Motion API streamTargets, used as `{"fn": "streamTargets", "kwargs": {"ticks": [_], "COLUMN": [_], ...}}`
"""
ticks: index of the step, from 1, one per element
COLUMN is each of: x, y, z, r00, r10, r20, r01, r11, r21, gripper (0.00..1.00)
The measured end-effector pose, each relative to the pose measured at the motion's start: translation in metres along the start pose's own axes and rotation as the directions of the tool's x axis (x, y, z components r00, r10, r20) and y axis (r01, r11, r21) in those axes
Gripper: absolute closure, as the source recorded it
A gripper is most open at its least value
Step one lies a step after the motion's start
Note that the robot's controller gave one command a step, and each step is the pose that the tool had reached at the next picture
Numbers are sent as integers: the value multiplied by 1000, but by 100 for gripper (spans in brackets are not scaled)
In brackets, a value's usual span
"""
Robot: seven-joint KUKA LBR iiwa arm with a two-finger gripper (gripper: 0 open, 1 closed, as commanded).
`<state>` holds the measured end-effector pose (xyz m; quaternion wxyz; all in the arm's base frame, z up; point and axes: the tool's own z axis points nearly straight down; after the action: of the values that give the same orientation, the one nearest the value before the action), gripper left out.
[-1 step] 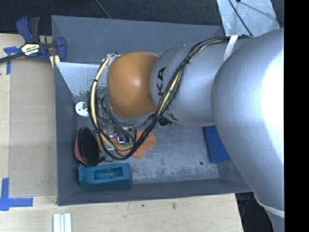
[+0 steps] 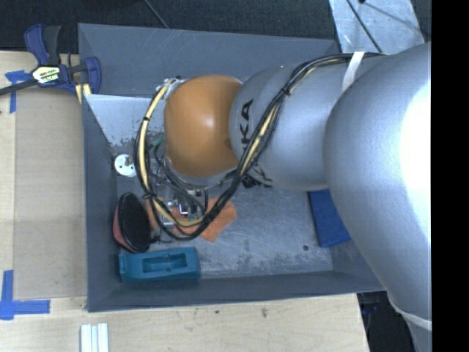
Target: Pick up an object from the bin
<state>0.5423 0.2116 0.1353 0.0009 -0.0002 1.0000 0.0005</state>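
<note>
My gripper is low in the bin's left half, mostly hidden under the arm's orange dome and cables. Just left of it lies a black oval thing with a red rim. An orange, cloth-like thing pokes out from under it on the right. A teal rectangular block lies in front of it along the bin's near wall. A small white round thing sits by the left wall, a little behind the gripper.
A flat blue piece lies on the bin floor at the right, partly under the arm. The arm, with its orange dome and looping cables, covers the bin's middle and back right.
</note>
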Motion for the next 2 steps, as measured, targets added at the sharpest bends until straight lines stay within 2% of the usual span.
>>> {"fn": "streamTargets", "kwargs": {"ticks": [1, 2], "x": [-7, -25], "y": [-18, -46], "z": [27, 63], "r00": [999, 996], "r10": [-49, 85], "r20": [3, -1], "r01": [49, -85], "r11": [999, 996], "r21": [-1, 1], "gripper": [0, 100]}}
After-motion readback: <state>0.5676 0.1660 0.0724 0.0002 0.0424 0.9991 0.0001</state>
